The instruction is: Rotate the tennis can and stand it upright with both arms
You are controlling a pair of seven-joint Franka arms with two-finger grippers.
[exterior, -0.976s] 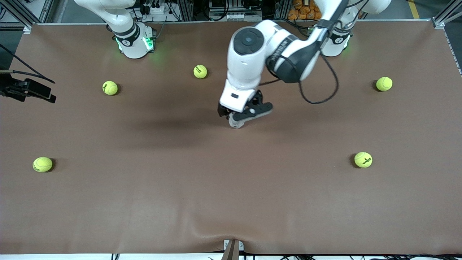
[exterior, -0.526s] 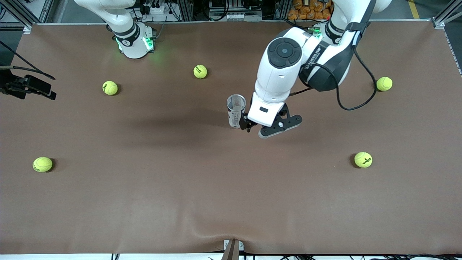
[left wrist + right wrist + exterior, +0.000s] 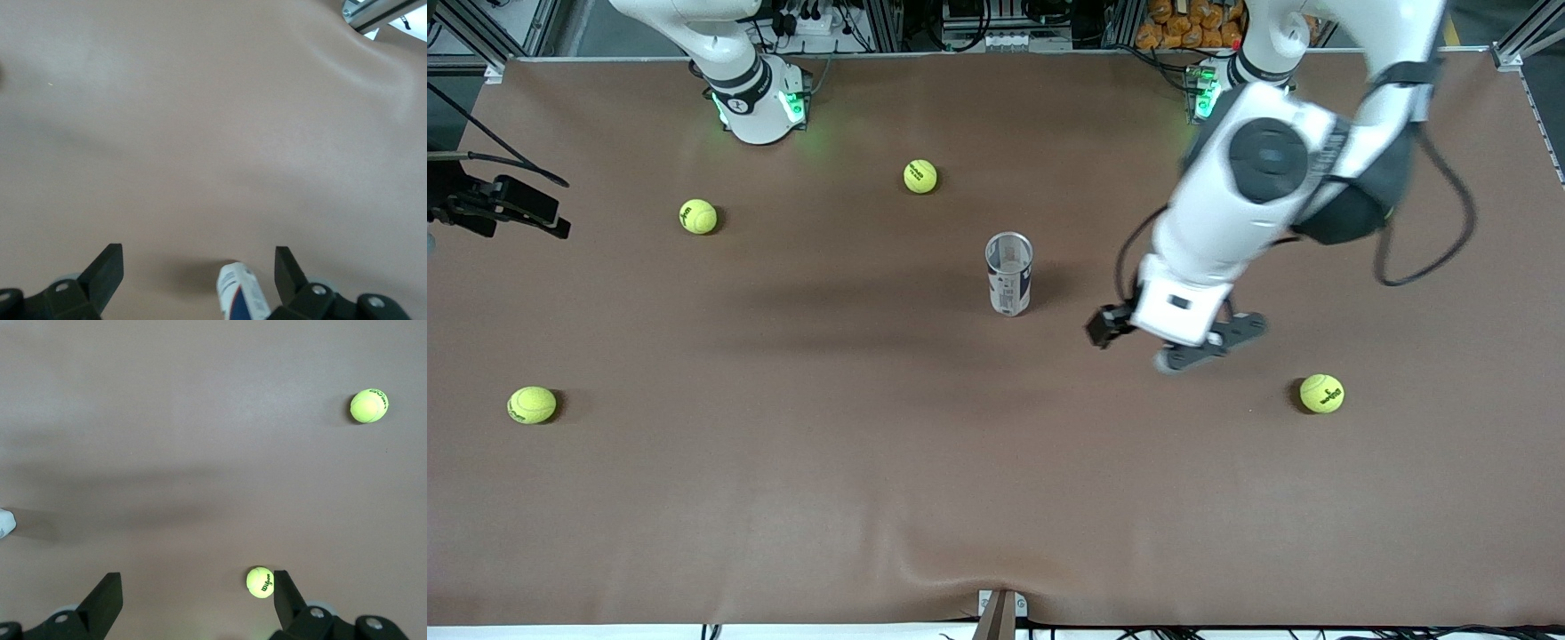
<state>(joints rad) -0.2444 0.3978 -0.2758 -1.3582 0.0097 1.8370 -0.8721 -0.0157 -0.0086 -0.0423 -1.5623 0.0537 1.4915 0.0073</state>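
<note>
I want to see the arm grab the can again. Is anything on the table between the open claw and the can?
No. Only bare table lies between the open left gripper and the upright tennis can. The tennis balls lie off to the sides.

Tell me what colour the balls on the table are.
Yellow-green, like the tennis ball; the front view shows them best.

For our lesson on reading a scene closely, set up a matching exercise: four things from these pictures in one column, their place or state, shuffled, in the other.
Column one:
1. tennis can
2. left gripper
3. right gripper
4. table

Column two:
A. open, high at the left edge
B. brown, bearing five balls
C. upright, mid-table, not held
D. open, over the table beside the can

Pairs: 1-C, 2-D, 3-A, 4-B
</note>
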